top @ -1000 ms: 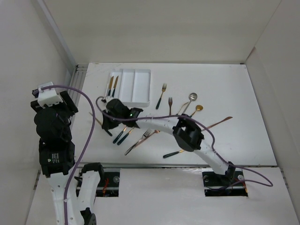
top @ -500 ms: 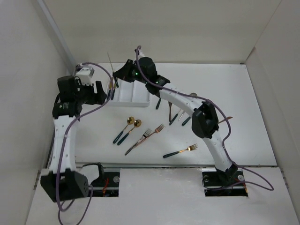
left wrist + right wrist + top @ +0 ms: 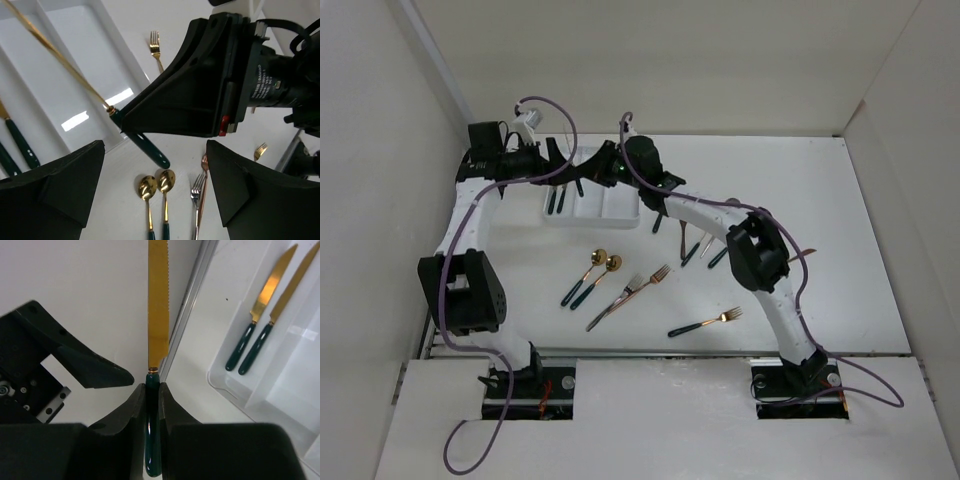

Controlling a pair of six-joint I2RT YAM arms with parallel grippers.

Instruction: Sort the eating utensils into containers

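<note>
Top external: two knives (image 3: 556, 201) are counted in the leftmost compartment of the tray (image 3: 620, 205); two spoons (image 3: 605, 263) and at least three forks (image 3: 661, 271) are seen on its near side; left wrist: the left gripper (image 3: 154, 150) is held empty by the tray, jaws apart; right wrist: a third knife (image 3: 158, 300) is clamped in the right gripper (image 3: 152, 390) past the tray's left rim; it should be levelled alongside the pair before release.

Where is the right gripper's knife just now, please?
The knife is clamped by its green handle in the right gripper, over the white tray, which the top view shows at the table's far left.
</note>
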